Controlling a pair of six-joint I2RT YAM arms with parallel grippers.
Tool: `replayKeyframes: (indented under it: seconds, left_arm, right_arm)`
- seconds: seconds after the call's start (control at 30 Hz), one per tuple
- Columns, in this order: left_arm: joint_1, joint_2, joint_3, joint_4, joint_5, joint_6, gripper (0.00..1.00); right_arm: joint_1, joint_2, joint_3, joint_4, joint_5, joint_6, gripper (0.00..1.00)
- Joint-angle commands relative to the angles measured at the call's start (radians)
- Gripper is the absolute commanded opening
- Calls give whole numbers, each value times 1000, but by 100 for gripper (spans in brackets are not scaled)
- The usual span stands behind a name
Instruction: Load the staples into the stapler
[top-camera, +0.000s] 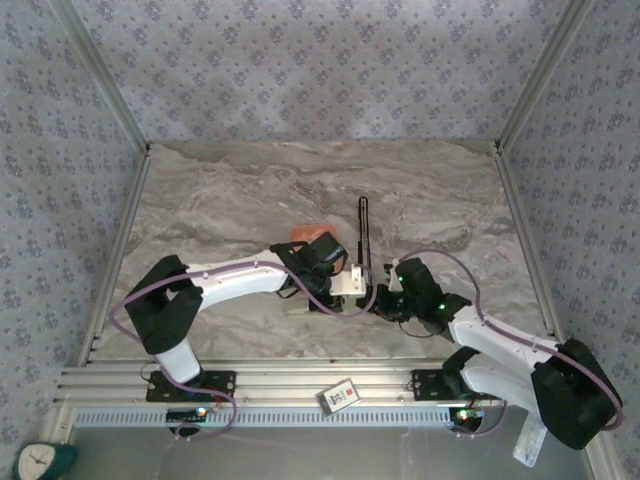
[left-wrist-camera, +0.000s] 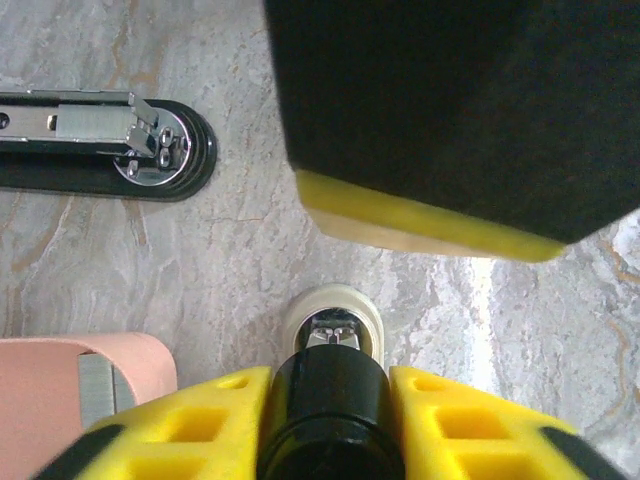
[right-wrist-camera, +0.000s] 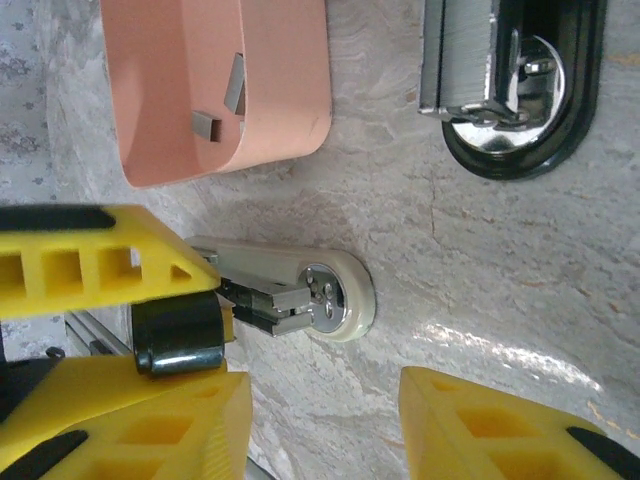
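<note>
Overhead: left claw (top-camera: 338, 268) and right claw (top-camera: 388, 300) meet above the marbled surface (top-camera: 220, 200), beside a salmon-orange rectangular tray (top-camera: 303, 233).
Left wrist: its fingers (left-wrist-camera: 190, 430) flank a black rounded part (left-wrist-camera: 320, 420); grip unclear.
Right wrist: claw wide apart, empty; short grey metal staples (right-wrist-camera: 207, 125) lie in the tray beyond it.

Left arm (top-camera: 240, 275) and right arm (top-camera: 500, 340) bent inward, left pincer (left-wrist-camera: 328, 390) beside right pincer (right-wrist-camera: 325, 400), whose fingers (right-wrist-camera: 500, 430) stand parted

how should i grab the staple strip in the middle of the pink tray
Pinch the staple strip across its long sides at mid-length, coming straight down from above. It seems to lie flat on the floor of the tray, whose raised wall would likely block a sideways approach.
</note>
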Motion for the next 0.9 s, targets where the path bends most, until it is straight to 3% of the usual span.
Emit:
replayKeyframes:
  seconds: [0.0, 0.2, 0.47, 0.87]
  left_arm:
    - [-11, -25, 3, 13, 54, -4, 44]
    - [-2, -158, -77, 52, 42, 12, 58]
    - [30, -260, -194, 28, -7, 58, 58]
    - [40, -199, -243, 97, -60, 57, 56]
  right_arm:
    - [-4, -16, 12, -61, 1, 5, 46]
    - [9, 9, 52, -48, -3, -4, 50]
    - [62, 138, 133, -14, -22, -23, 54]
    - [77, 228, 176, -12, -43, -55, 55]
